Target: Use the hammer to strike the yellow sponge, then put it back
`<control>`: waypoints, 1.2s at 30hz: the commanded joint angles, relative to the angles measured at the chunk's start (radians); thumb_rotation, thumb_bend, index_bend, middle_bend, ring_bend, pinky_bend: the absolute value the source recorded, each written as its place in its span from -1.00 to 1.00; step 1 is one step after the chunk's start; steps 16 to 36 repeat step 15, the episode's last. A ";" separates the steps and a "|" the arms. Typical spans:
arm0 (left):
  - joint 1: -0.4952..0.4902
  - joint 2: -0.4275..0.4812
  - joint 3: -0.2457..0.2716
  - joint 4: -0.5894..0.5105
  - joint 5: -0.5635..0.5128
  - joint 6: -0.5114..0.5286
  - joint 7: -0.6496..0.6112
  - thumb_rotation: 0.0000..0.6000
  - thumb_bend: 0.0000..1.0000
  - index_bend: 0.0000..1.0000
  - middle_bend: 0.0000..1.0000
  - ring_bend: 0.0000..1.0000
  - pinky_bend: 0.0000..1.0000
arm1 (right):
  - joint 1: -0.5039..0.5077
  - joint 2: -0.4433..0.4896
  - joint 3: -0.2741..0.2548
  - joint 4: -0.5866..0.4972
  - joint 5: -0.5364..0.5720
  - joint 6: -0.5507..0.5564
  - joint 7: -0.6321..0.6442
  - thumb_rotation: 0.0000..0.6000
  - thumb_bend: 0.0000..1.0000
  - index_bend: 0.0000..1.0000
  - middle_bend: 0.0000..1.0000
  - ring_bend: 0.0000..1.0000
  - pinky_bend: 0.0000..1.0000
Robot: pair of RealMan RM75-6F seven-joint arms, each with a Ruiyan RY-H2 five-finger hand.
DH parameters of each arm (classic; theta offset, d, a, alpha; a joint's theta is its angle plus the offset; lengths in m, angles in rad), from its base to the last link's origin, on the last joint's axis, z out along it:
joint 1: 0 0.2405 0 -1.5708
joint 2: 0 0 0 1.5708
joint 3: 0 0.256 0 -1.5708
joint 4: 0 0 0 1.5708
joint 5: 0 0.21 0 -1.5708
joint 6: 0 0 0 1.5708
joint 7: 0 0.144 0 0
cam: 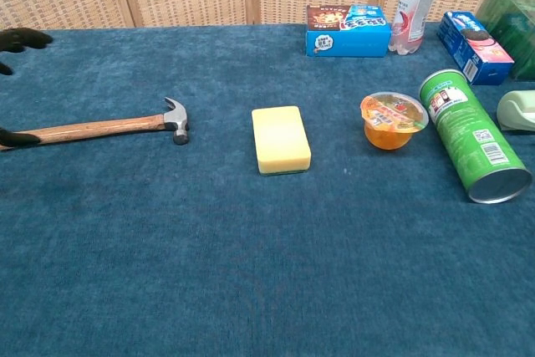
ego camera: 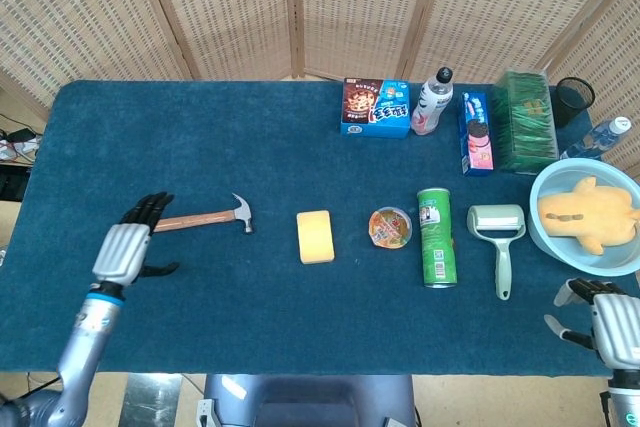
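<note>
- Hammer [ego camera: 208, 217] lies flat on the tabletop [ego camera: 300, 137], wooden handle end just beside the left hand [ego camera: 124, 250], steel head pointing away toward the yellow sponge [ego camera: 315, 236].
- Left hand: fingers spread, holding nothing.
- Likely head-heavy and rigid; grip mid-handle.
</note>
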 commanded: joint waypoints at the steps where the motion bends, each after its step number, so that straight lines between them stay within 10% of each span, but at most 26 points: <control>1: 0.125 0.117 0.074 -0.110 0.040 0.131 -0.009 1.00 -0.76 -0.99 -0.83 -0.96 -0.73 | 0.014 0.004 -0.004 -0.016 -0.013 -0.015 -0.015 1.00 -0.58 0.15 0.16 0.08 -0.12; 36: 0.245 0.237 0.133 -0.195 0.083 0.193 -0.052 1.00 -0.74 -0.89 -0.76 -0.88 -0.70 | 0.033 0.005 -0.025 -0.067 -0.050 -0.015 -0.065 1.00 -0.59 0.14 0.16 0.05 -0.14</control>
